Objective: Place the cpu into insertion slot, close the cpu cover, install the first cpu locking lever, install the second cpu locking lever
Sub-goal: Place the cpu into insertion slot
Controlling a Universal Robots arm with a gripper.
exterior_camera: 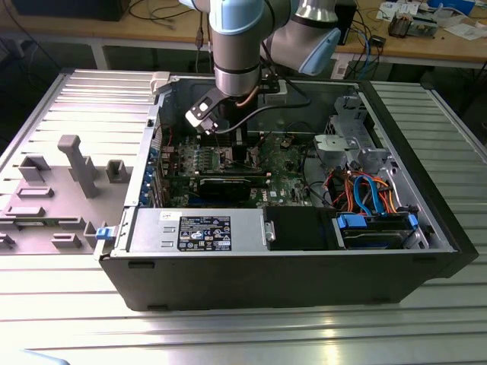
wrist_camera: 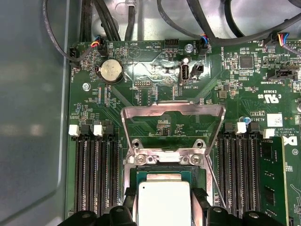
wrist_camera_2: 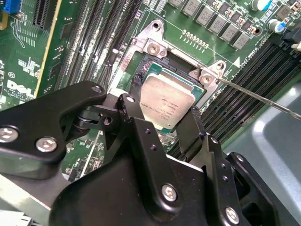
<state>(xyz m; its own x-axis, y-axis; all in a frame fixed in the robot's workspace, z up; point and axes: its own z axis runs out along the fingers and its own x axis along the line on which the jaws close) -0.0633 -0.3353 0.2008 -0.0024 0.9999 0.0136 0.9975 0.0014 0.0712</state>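
Fingers: both black fingers [wrist_camera_2: 136, 129] of the gripper [wrist_camera_2: 160, 109] press on opposite edges of the cpu [wrist_camera_2: 165, 104], clamped on it with the chip between them, as both wrist views show.
Cpu: its silver-grey top faces up, over the insertion slot [wrist_camera_2: 134, 70] and inside the slot's metal rim. Whether it is fully seated I cannot tell.
Cpu cover: the cpu cover [wrist_camera: 134, 111] is swung open and stands up from its hinge just past the slot, on the side away from the fingers. Bare board shows through its square opening.
Locking lever: a thin locking lever [wrist_camera_2: 254, 96] runs from one corner of the slot out over the memory slots [wrist_camera: 96, 174], clear of the open cover.
Motherboard: the green motherboard [wrist_camera: 155, 66] surrounds the slot, with black memory slots on both flanks and a round coin battery [wrist_camera: 112, 70] farther out beyond the cover.
Arm: in the exterior view the arm [exterior_camera: 237, 46] drops into the computer case [exterior_camera: 304, 281] from 12 o'clock and meets the board at about 10 o'clock of the case's middle.
Case: it lies on its side with the panel off. Inside are a power supply [exterior_camera: 202, 228] at 7 o'clock, a drive bay [exterior_camera: 377, 228] with a blue latch at 4 o'clock, and orange and blue cables [exterior_camera: 365, 186] at 3 o'clock.
Fixture: a grey moulded fixture tray [exterior_camera: 68, 175] sits just beside the case at 9 o'clock, on the exterior view's left.
Table: a ribbed metal table [exterior_camera: 243, 334] carries the case and the tray.
Workbench: a wooden workbench [exterior_camera: 426, 46] stands behind at 1 o'clock, with loose cables and small parts on it.
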